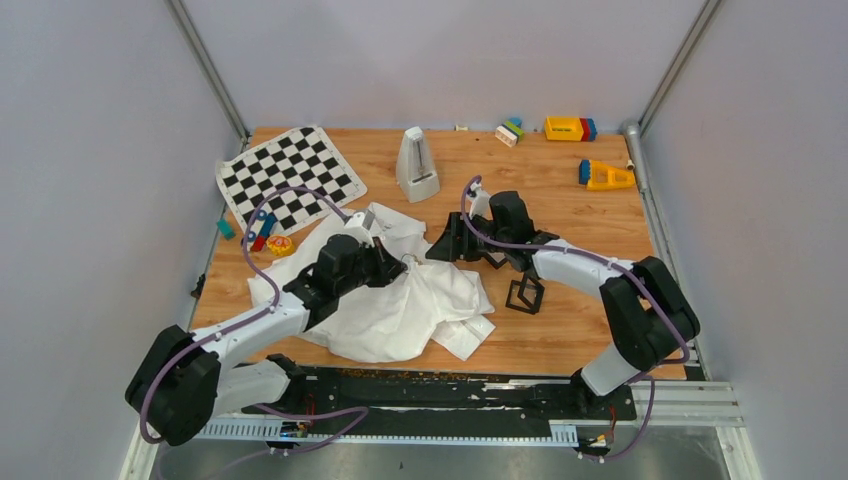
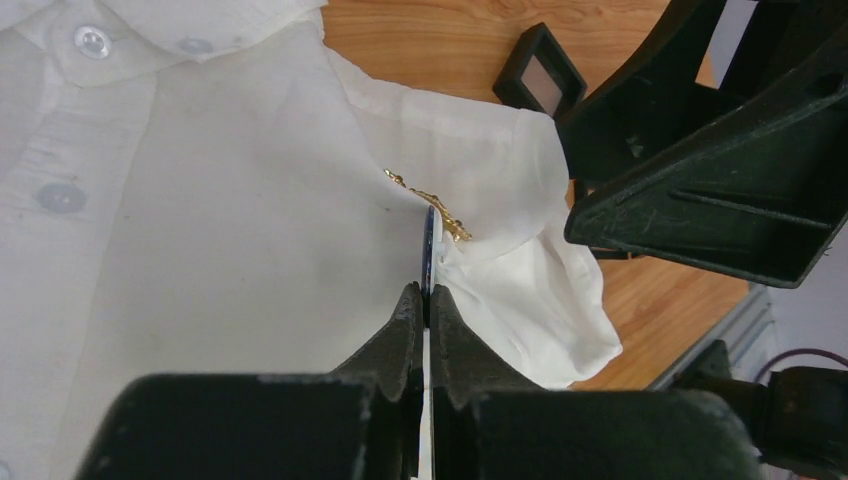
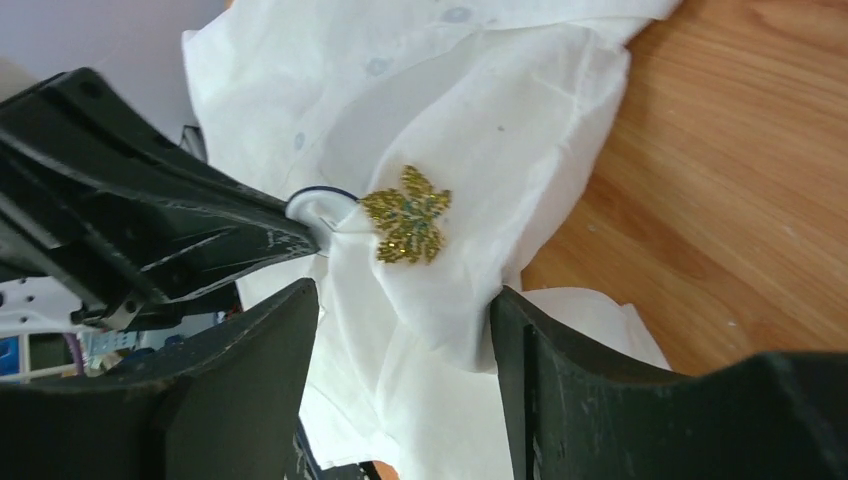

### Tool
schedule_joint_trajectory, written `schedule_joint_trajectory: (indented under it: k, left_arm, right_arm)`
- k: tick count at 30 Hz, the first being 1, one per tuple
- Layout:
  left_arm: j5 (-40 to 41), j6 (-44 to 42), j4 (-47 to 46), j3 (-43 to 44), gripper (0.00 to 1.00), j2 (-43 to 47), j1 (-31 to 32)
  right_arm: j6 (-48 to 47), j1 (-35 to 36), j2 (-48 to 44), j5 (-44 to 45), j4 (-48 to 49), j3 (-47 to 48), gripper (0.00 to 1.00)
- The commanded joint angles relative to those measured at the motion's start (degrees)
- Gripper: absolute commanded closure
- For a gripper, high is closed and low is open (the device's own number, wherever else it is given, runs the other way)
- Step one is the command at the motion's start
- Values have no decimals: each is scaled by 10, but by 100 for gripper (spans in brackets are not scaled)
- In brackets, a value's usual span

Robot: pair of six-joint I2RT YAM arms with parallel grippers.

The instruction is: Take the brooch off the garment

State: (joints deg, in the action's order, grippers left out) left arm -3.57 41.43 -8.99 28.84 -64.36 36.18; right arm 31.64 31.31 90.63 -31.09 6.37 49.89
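The white garment (image 1: 400, 310) lies crumpled on the table's left centre. The brooch (image 3: 405, 228), a tiny gold glittering leaf, sits on a raised fold of the cloth; it also shows edge-on in the left wrist view (image 2: 430, 205). My left gripper (image 2: 427, 292) is shut on a thin, round, blue-rimmed piece (image 3: 318, 205) right beside the brooch, at the cloth. My right gripper (image 3: 400, 300) is open, its jaws on either side of the fold just below the brooch. In the top view the two grippers meet tip to tip, left (image 1: 395, 262) and right (image 1: 440, 245).
A chequered mat (image 1: 290, 175) lies at the back left. A white wedge-shaped object (image 1: 417, 165) stands behind the shirt. Small black square boxes (image 1: 525, 293) sit under the right arm. Yellow toys (image 1: 605, 175) lie at the back right, small coloured pieces (image 1: 270, 240) left of the shirt.
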Motion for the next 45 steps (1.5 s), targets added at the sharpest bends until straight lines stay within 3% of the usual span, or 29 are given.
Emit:
schedule_joint_trajectory:
  k: [1,10,17,32,40,45]
  left_arm:
    - [-99,65,-133,-19,100,0,-14]
    - [-103,129,-269,-71,100,2,-17]
    - [-104,140,-318,-92,100,8,-17]
    - [-164,134,-391,-93,100,-19,-17]
    - [-203,118,-413,-88,100,-25,-17]
    - [-213,107,-371,-72,100,-22,-17]
  right_arm:
    - [26,-2,-17,-97,104,-12,35]
    - [122,-20,41,-194,224,-36,26]
    - [157,-27,66,-226,271,-40,45]
    - [170,-27,86,-254,282,-29,70]
    - [170,-26,111,-291,281,-10,76]
    - [159,-22,111,-304,267,0,76]
